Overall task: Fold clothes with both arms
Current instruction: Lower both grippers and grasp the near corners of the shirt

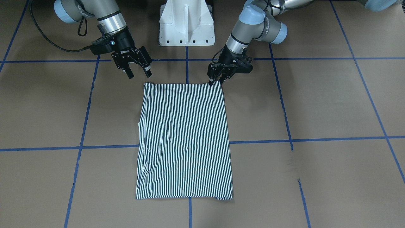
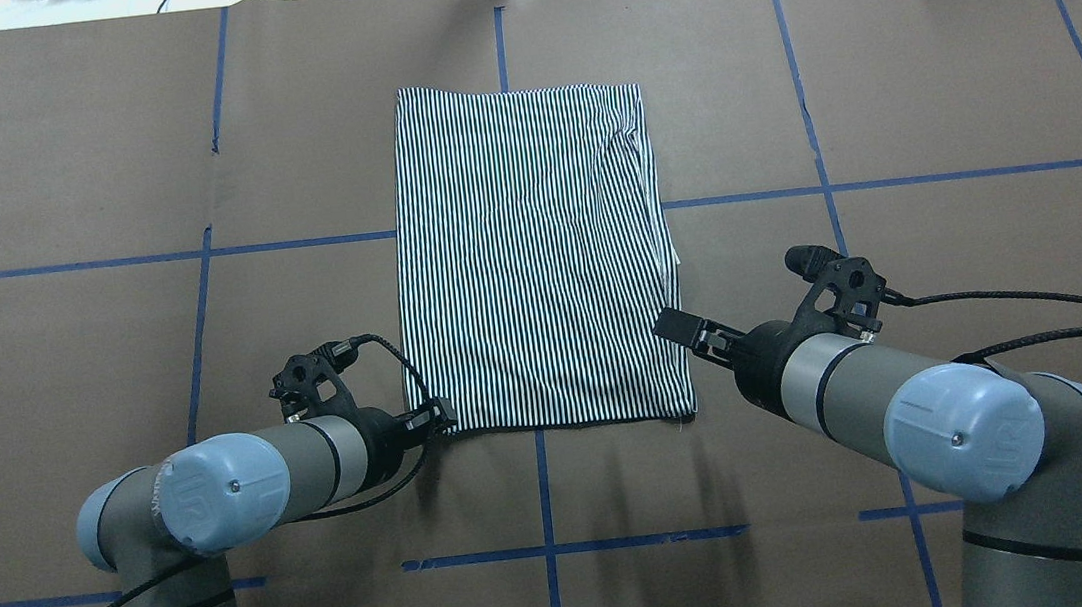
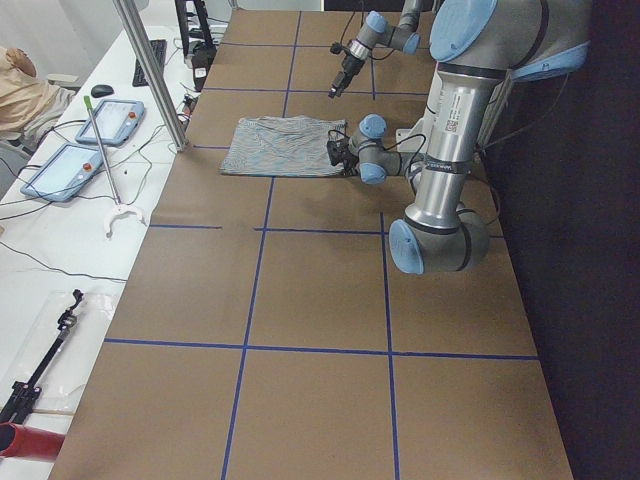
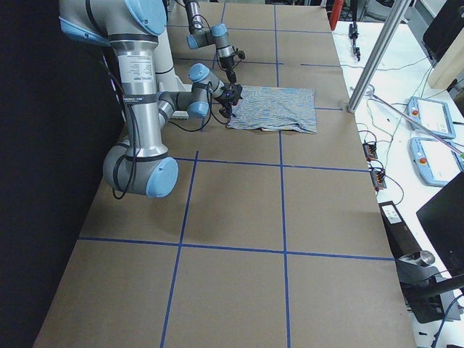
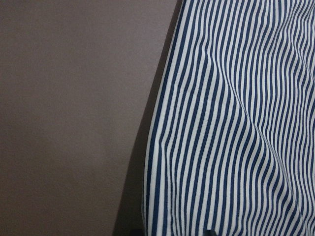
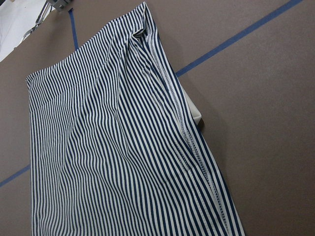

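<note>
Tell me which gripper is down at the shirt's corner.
The left gripper: its tips reach the corner of the striped shirt, while the right gripper hangs open, raised above it.

Open table (image 1: 316,104) around folded shirt (image 1: 185,139)

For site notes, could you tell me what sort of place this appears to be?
Probably a robotics lab: a left arm and right arm at a table taped into a blue grid, with teach pendants and cables on a bench.

light: bright, even, from overhead; no glare
shadows: soft and faint on table (image 2: 620,476); dark strip along shirt (image 5: 221,123) edge in left wrist view
focus: left wrist view slightly soft, rest sharp
edges: side views black on robot side
</note>
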### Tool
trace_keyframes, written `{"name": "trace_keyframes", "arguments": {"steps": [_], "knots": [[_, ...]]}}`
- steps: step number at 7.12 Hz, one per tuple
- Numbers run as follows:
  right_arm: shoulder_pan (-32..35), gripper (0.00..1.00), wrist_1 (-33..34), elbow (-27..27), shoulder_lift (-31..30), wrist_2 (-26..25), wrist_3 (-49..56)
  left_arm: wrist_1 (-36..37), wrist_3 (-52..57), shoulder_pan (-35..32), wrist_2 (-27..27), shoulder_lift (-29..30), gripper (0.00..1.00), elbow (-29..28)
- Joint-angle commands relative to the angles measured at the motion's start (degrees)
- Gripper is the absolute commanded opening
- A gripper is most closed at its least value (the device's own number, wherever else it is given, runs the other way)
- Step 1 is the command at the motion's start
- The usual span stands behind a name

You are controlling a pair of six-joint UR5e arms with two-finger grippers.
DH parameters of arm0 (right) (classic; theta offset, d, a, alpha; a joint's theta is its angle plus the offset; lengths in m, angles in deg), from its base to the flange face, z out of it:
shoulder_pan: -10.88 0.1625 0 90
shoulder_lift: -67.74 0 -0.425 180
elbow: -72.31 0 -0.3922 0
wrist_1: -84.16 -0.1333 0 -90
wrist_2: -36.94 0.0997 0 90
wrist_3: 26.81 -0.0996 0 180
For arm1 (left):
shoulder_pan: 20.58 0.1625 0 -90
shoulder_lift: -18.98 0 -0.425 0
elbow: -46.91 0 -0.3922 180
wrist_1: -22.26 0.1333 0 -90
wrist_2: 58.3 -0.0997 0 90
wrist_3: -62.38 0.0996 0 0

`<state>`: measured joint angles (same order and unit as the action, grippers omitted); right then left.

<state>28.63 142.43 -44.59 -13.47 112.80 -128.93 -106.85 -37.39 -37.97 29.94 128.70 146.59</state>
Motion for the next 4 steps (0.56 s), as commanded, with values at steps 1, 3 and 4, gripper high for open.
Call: {"name": "trace_keyframes", "arguments": {"steps": [1, 3, 4], "knots": [[0.00, 0.99, 0.00, 0.00, 0.00, -0.01, 0.00, 0.00, -0.08, -0.11, 0.00, 0.06, 0.43, -0.01], [0.00, 0.99, 0.00, 0.17, 0.00, -0.10, 0.00, 0.00, 0.01, -0.20, -0.09, 0.06, 0.00, -0.01], [0.00, 0.99, 0.09, 0.26, 0.00, -0.19, -0.09, 0.00, 0.18, -0.20, -0.17, -0.03, 0.00, -0.01]]}}
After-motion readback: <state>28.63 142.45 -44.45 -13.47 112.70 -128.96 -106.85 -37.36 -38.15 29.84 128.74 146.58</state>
